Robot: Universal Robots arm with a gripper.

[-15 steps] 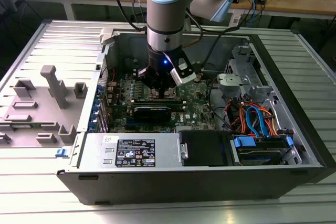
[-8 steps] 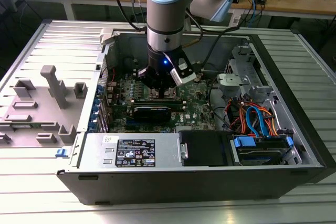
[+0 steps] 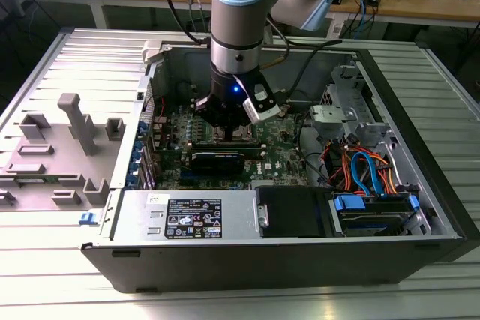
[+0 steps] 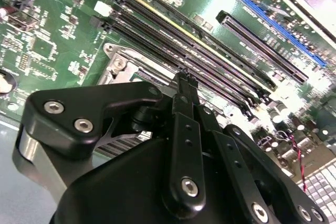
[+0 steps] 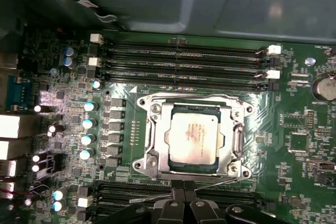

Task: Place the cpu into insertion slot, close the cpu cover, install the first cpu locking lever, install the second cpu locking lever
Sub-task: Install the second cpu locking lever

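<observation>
Centre of first wrist view: we see small silver-topped square cpu [image 5: 193, 138] seated in silvery-rimmed insertion slot [image 5: 152, 145], thin silvery metal cpu cover [image 5: 237, 139] closed around it; our black gripper [image 5: 184, 186], fingertips together, just below at frame bottom.

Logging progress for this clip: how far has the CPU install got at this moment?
Done: the cpu sits in the insertion slot, and the cpu cover looks closed around it. In hand: the end effector hovers at the socket's edge, fingers together and holding nothing, near a thin wire lever by its tips. Left: whether either locking lever is latched cannot be told, so count both as open.
</observation>
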